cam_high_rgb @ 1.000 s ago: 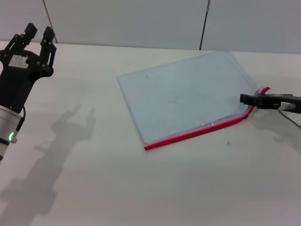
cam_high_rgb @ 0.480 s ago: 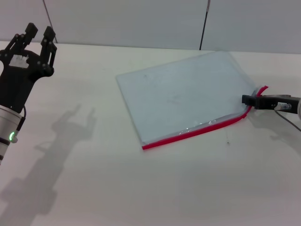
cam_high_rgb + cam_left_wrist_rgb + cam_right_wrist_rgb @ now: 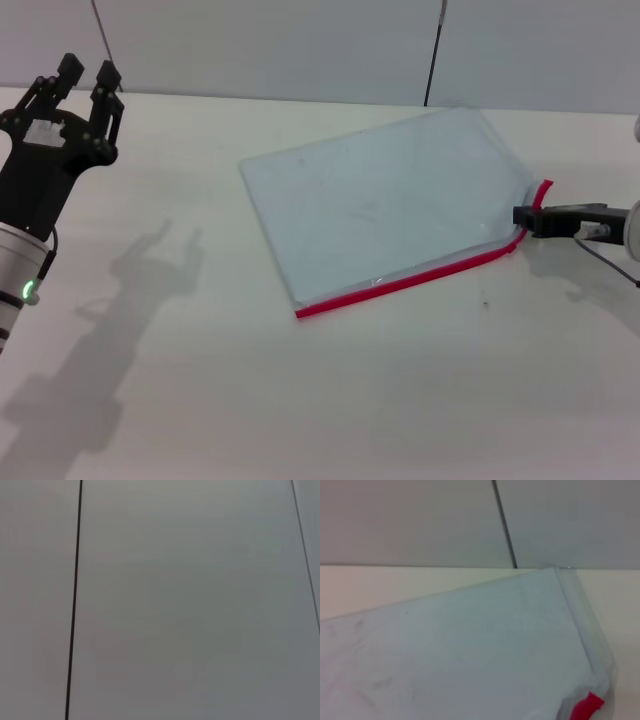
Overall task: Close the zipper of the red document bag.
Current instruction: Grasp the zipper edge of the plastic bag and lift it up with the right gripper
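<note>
No text, label, brand, number or sign can be read anywhere in these views, neither on the bag (image 3: 385,205), nor on the bench (image 3: 300,400), nor on the wall behind.

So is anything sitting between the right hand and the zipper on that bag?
Nothing visible. The right hand is already at the zipper, at the bag's right corner, where the red strip curls up.
</note>
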`<state>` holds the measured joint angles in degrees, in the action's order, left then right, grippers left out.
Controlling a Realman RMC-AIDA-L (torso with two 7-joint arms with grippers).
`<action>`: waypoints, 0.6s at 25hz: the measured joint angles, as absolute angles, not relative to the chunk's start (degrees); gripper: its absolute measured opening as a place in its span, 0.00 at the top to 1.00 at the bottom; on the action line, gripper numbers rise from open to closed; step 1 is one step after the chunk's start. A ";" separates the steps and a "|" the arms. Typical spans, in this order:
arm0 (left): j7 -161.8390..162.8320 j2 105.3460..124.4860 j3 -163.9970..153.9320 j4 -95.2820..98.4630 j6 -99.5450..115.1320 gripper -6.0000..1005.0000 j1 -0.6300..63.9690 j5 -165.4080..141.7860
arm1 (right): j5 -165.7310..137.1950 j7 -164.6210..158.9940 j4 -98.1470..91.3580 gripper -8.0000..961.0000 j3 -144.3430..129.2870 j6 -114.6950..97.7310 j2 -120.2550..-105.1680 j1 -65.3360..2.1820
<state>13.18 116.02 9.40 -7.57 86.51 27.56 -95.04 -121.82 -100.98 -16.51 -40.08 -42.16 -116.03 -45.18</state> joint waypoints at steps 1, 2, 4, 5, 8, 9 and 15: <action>13.19 116.02 9.40 -7.59 86.45 0.61 27.62 -95.06 | -121.80 -100.78 -16.48 0.81 -40.08 -42.17 -116.05 -45.18; 13.18 116.04 9.40 -7.60 86.42 0.61 27.63 -95.07 | -121.68 -100.45 -16.36 0.83 -40.05 -42.17 -116.07 -45.18; 13.19 116.06 9.40 -7.60 86.40 0.61 27.63 -95.07 | -121.40 -99.82 -16.17 0.86 -39.87 -42.22 -116.10 -45.19; 13.18 116.06 9.40 -7.59 86.38 0.61 27.64 -95.08 | -121.35 -99.60 -16.07 0.87 -39.73 -42.32 -116.13 -45.21; 13.18 116.08 9.40 -7.56 86.13 0.61 27.67 -95.09 | -121.34 -99.47 -15.99 0.92 -39.57 -42.67 -116.19 -45.29; 13.19 116.08 9.40 -7.56 86.01 0.61 27.71 -95.09 | -121.33 -99.46 -15.99 0.93 -39.58 -42.73 -116.19 -45.32; 13.18 116.10 9.35 -7.72 84.76 0.61 28.23 -95.26 | -117.23 -95.47 -15.91 0.97 -39.25 -45.42 -116.39 -45.14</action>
